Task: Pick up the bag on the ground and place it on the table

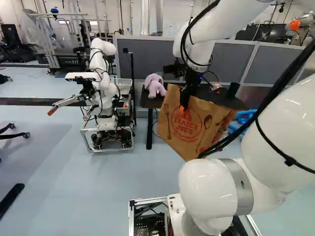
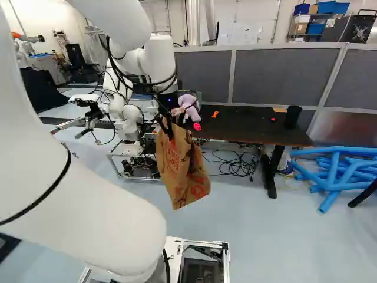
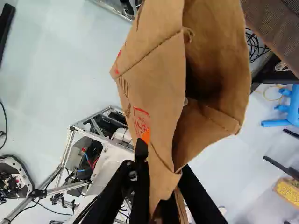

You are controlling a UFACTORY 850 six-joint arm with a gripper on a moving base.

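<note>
Clock: 12 is straight ahead of our base.
Gripper [image 1: 183, 104]: fingers pinching a fold of the bag's paper between them, at our 12.
Bag [image 1: 184, 125]: brown paper with red print, hanging tilted in the air from our fingers at 12. It's off the floor [image 2: 265, 218] and not on the table. Lower part hangs below tabletop level. Can't tell if it touches the table edge.
Bag mouth: gaping, ahead of our fingers in the wrist view.
Arm [image 1: 224, 184]: ours reaches forward over the floor, wrist above the bag.
Table [image 2: 247, 122]: dark top, beyond the bag, spanning roughly our 12 to 1.
Plush elephant [image 1: 154, 85]: lilac, on the table's 9 o'clock end, behind the bag as we look.
Small parts: one orange piece [image 2: 215, 114] and a red piece [image 2: 273, 119] on the tabletop, the red one toward its 3 o'clock end.
Black cylinder [image 2: 292, 117]: upright at the table's 3 o'clock end.
Cables [image 2: 237, 166]: tangled on the floor under the table.
Blue tubes [image 2: 336, 177]: piled on the floor at our 2.
Another robot [image 1: 102, 88]: white arm on a framed base, our 11.
Partition [image 2: 283, 76]: grey panels behind the table, across 12.
</note>
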